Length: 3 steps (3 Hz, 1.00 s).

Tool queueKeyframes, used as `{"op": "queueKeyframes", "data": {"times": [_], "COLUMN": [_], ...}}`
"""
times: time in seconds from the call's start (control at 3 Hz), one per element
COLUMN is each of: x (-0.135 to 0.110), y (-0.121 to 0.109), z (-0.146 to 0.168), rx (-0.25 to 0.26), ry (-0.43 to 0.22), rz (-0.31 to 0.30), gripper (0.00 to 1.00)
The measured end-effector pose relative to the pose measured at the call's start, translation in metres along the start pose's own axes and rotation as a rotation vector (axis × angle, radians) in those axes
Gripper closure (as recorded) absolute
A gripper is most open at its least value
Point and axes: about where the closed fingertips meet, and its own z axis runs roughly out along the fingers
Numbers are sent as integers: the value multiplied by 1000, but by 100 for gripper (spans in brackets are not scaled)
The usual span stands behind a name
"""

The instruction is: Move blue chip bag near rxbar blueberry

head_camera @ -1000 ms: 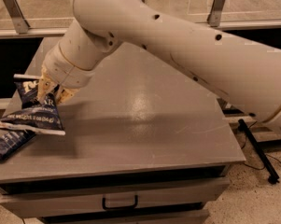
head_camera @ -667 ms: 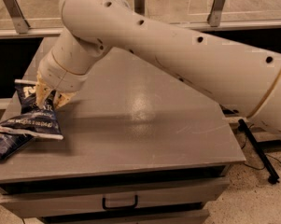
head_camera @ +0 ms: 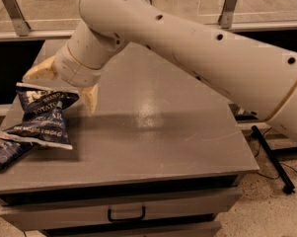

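The blue chip bag [head_camera: 41,120], puffy and dark navy with white lettering and white sealed ends, lies on the grey table [head_camera: 153,132] near its left edge. Its lower end rests against the rxbar blueberry [head_camera: 8,154], a slim dark blue bar at the table's front left corner. My gripper [head_camera: 64,86] hangs just above the bag's upper end. It is open, with one finger [head_camera: 38,72] to the left and the other finger [head_camera: 91,98] to the right of the bag's top, and holds nothing.
My large cream arm [head_camera: 197,48] reaches in from the right over the back half of the table. A drawer with a black handle [head_camera: 126,214] sits under the table's front edge. A black floor stand [head_camera: 271,157] lies to the right.
My gripper has opened and let go of the chip bag's top. The bag now rests on the table against the bar. The fingers have spread apart.
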Motion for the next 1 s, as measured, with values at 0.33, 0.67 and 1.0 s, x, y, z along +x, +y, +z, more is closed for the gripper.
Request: {"op": "queueKeyframes", "data": {"times": [0.33,0.67,1.0], "x": [25,51,51], "y": [5,9,9], "z": [-31,-57,-57], "rx": [-9,-23,-23], "ry": [71,128,128], "rz": [26,44,44], "gripper": [0,0,0]}}
